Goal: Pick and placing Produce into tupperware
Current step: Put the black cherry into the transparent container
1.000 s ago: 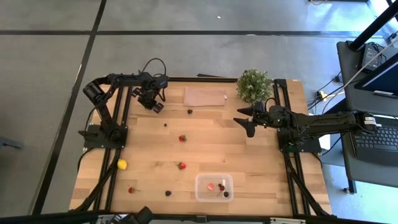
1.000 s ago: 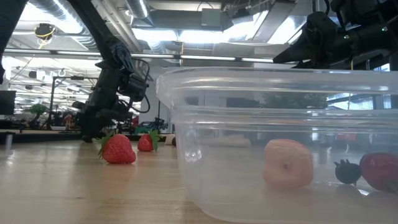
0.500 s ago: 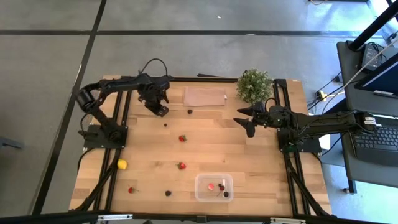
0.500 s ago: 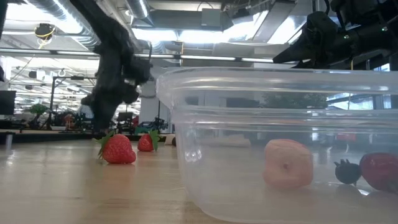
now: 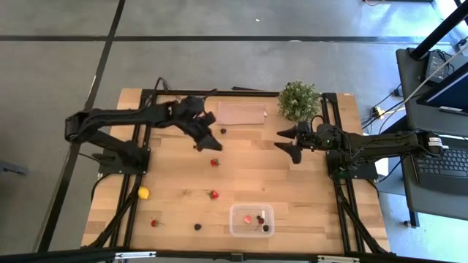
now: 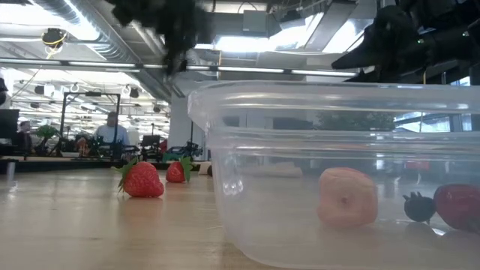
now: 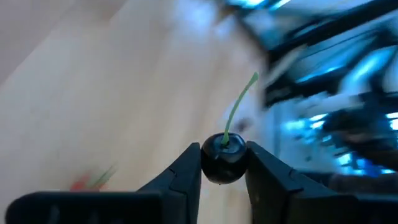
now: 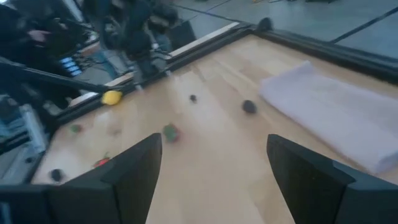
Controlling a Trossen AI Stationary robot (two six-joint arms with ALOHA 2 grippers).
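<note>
Your left gripper [image 7: 224, 163] pinches a dark cherry [image 7: 224, 160] between its jaws, green stem pointing away from the wrist, held in the air above the middle of the wooden tabletop [image 5: 292, 183]. From above, that gripper [image 5: 207, 140] sits just beside a red strawberry [image 5: 214, 162] and near a dark berry [image 5: 223, 131] lying by the flat brownish sheet [image 5: 240, 113].

Your right gripper [image 5: 281, 142] hangs at the right side of the tabletop, below the potted plant [image 5: 298, 100], its jaws spread wide with nothing between them; its wrist view looks past both fingers [image 8: 134, 177] at scattered fruit.

The tupperware [image 5: 252, 219] stands near the front edge, right of centre. Inside it the low view shows a pale pink piece [image 6: 347, 197], a small dark berry [image 6: 418, 206] and a red piece [image 6: 457, 206] at the right end.

Produce lying loose on the wood: a yellow lemon [image 5: 144, 193] by the left rail, a strawberry [image 5: 213, 194] mid-table, another strawberry [image 5: 154, 223] near the front left, and a dark berry [image 5: 197, 226] just left of the tub. In the low view two strawberries [image 6: 141, 180] stand left of the tub's wall [image 6: 225, 187]. A person [image 6: 112, 133] shows in the room behind.
</note>
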